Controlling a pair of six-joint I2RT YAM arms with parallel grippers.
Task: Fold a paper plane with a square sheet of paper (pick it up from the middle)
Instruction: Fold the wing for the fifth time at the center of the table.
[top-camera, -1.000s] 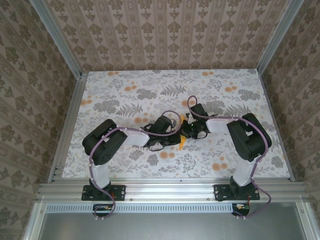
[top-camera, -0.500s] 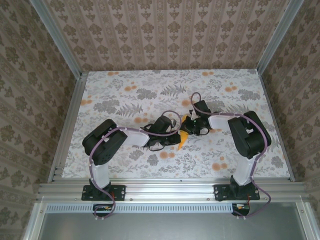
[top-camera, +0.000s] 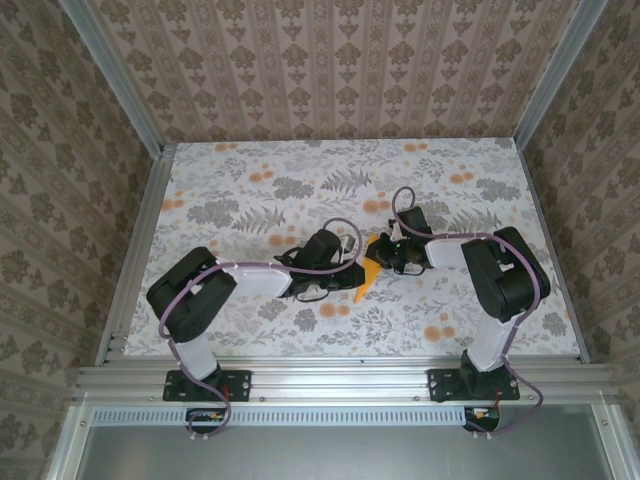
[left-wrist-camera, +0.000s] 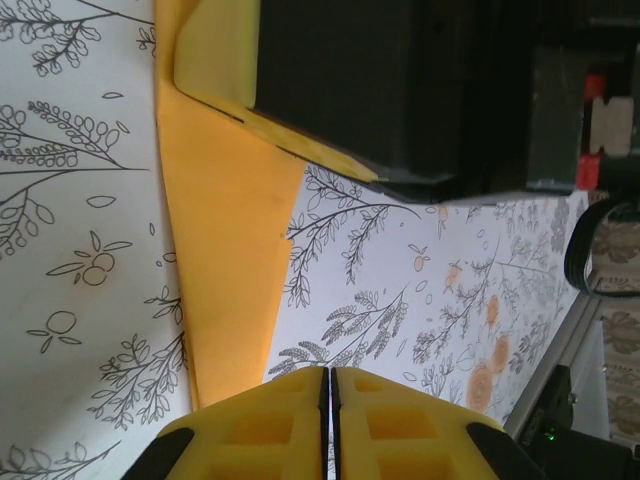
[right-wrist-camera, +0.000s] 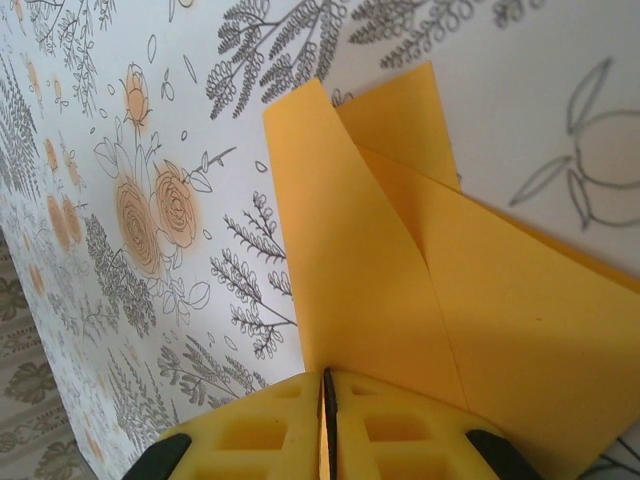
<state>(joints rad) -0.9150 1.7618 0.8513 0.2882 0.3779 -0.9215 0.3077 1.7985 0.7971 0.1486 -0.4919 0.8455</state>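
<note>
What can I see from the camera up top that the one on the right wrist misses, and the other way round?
From above: the left arm and right arm, tips close together mid-table, plus the patterned walls and metal frame. From the right wrist: the folded orange paper close up, its layers and creases, one flap running into the right gripper, which is slightly open. Both: that paper on the flowered tablecloth.

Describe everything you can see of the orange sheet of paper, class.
The orange sheet of paper is thin, plain and matte, creased into overlapping flaps with a narrow point. It lies mostly flat on the flowered table. One flap is lifted, its edge between the fingers of the slightly open right end effector; the slightly open left end effector is at its pointed end.
</note>
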